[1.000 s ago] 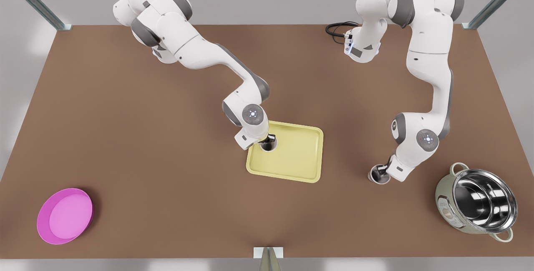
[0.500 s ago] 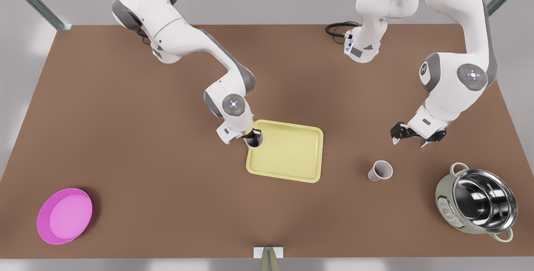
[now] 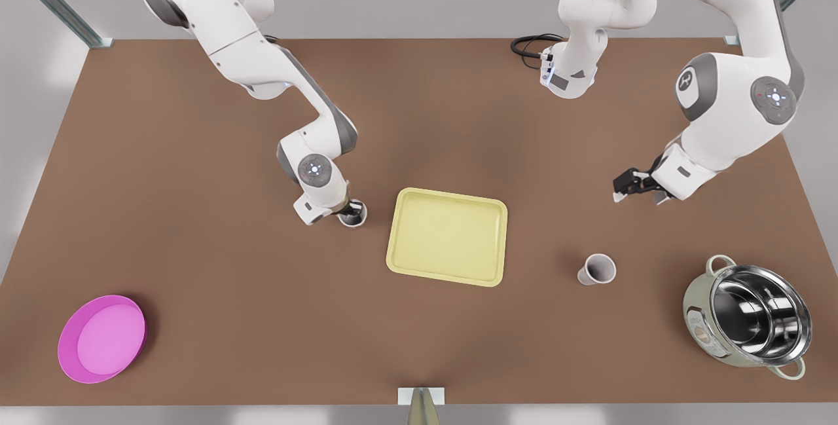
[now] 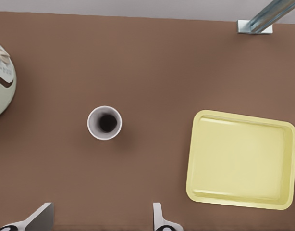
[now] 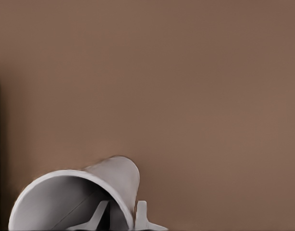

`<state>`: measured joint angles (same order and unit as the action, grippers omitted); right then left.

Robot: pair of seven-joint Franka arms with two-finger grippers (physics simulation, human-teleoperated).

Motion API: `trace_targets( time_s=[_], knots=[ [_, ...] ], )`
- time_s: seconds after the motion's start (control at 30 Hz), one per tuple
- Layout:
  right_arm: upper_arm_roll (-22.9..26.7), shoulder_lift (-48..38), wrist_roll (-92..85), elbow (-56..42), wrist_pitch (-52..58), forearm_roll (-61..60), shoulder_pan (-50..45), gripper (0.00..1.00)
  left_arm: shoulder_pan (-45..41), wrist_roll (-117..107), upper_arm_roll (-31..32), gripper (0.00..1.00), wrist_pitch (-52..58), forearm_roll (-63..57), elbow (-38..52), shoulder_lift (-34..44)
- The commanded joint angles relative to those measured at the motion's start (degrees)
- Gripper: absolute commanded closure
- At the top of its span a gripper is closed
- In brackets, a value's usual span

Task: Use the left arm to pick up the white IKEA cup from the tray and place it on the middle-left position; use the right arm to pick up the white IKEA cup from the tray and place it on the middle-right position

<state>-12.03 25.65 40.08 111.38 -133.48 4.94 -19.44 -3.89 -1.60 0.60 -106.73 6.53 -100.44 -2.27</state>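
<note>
Sitting nearest on the brown worktop (image 3: pixel 196 268) are a round pink dish (image 3: pixel 101 338) and a shiny steel pot (image 3: pixel 746 314). Beyond them one white cup (image 3: pixel 597 269) stands upright, well apart from the bare, pale yellow tray (image 3: pixel 448 236). The right claw (image 3: pixel 352 213) pinches the second cup (image 5: pixel 80 192) by its wall, just beside the tray on the front view's left. The left claw (image 3: pixel 634 188) hangs spread, farther back.

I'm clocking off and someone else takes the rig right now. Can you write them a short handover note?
Left end effector: open, holding nothing, raised at the front view's right, back from the placed cup.
Right end effector: shut on the held cup, just off the tray on the front view's left.
Done: the tray is empty and one cup stands upright on the table between the tray and the pot.
Left: set the held cup down and release it.
</note>
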Motion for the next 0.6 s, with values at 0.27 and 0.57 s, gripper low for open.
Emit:
trace_targets(
  time_s=[0.27,0.57],
  knots=[
    [0.4,-3.1,-8.9,0.2,-2.3,0.2,0.5,0.02,-0.7,-3.8,1.5,0.00,-0.7,-4.5,1.7,-0.9],
    [12.1,-13.3,-32.0,-30.4,39.1,0.2,10.5,0.00,-0.7,-5.4,1.8,0.00,-0.2,-4.2,1.7,-0.7]
  ],
)
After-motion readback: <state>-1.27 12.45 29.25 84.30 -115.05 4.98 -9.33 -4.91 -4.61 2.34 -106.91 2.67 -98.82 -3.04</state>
